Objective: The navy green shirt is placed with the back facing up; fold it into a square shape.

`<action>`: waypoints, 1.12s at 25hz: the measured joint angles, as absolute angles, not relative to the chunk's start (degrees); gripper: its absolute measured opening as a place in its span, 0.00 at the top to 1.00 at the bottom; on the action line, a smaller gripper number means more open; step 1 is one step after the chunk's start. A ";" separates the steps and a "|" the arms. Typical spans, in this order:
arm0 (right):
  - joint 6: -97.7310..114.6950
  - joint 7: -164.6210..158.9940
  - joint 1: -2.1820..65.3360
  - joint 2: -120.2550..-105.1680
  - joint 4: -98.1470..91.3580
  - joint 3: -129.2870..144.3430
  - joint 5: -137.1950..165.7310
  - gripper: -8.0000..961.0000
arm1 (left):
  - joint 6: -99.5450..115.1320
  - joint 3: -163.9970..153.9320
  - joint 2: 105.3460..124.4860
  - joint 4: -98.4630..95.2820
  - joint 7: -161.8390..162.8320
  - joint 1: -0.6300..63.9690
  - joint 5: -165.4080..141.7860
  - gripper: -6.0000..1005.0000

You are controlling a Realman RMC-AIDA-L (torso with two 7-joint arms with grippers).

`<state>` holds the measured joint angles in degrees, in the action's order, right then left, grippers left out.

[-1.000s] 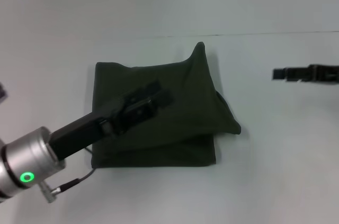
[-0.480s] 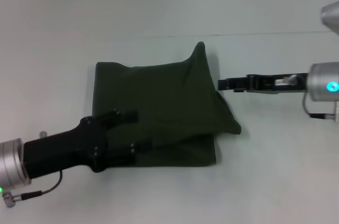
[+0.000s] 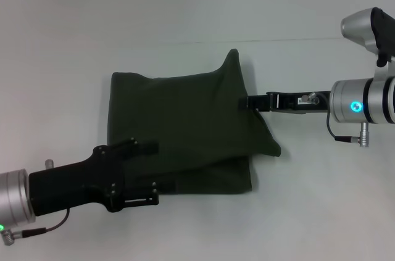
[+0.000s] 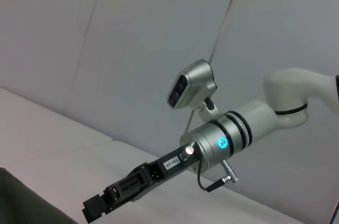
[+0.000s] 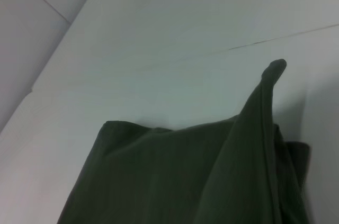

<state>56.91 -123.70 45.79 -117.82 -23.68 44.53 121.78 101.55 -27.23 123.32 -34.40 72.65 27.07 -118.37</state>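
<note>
The right gripper [image 3: 248, 102] touches the right edge of the shirt [image 3: 185, 125], the left gripper [image 3: 145, 171] at its near-left edge; the left jaws are open, the right jaws' state I cannot tell.

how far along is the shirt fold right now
Mostly done: the navy green shirt lies folded into a compact, roughly square stack on the table. In hand: the right gripper is at its right edge, beside a flap that peaks up and bulges out; the left gripper sits at the near left corner. Left: flatten that flap and square the right edge.
</note>
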 joint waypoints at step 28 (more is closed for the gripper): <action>53.99 -123.31 45.32 -119.44 -21.44 43.97 121.36 0.56 | 98.58 -27.25 123.36 -33.92 73.00 27.28 -118.48 0.09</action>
<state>53.99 -123.31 45.32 -119.44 -21.44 43.97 121.36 98.58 -27.25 123.36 -33.92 73.00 27.28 -118.48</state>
